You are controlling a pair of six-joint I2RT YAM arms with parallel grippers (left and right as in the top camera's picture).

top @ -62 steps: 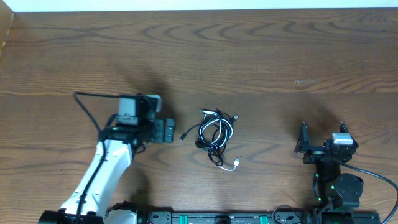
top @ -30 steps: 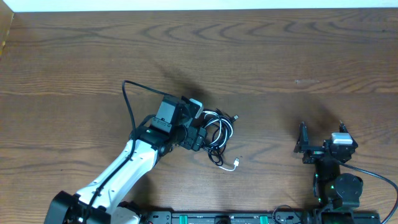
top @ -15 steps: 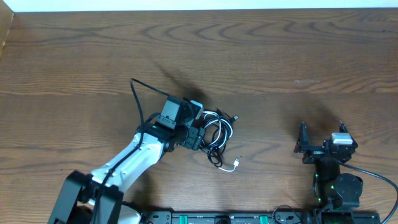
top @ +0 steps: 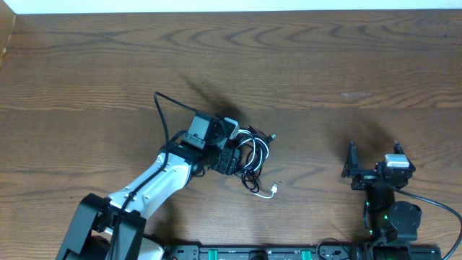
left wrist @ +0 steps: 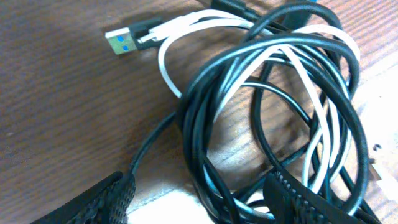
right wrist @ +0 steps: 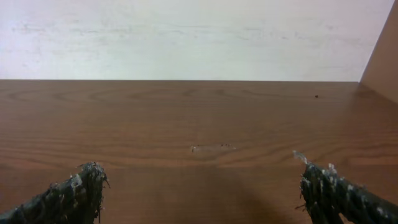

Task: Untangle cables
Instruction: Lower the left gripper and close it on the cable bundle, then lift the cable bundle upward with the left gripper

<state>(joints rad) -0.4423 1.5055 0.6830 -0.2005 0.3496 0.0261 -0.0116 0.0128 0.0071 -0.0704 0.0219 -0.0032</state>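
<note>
The cables (top: 253, 152) lie in one tangled coil at the table's middle: several black cords and one white. The white cord's plug end (top: 275, 190) trails toward the front. My left gripper (top: 232, 155) is down at the coil's left edge. In the left wrist view its fingers (left wrist: 115, 194) stand apart on either side of black strands of the cables (left wrist: 273, 106), with bare table showing between them (left wrist: 202, 202). A USB plug (left wrist: 121, 42) lies just beyond. My right gripper (top: 374, 154) rests at the right, open and empty (right wrist: 205, 186).
The left arm's own thicker black wire (top: 160, 115) loops up behind its wrist. A small pale scuff (right wrist: 211, 148) marks the wood ahead of the right gripper. A wall edge (right wrist: 379, 50) rises at the far right.
My left arm swung right from open table to the coil's left edge, then settled there with its jaws narrowing a little. The right arm has not moved.
</note>
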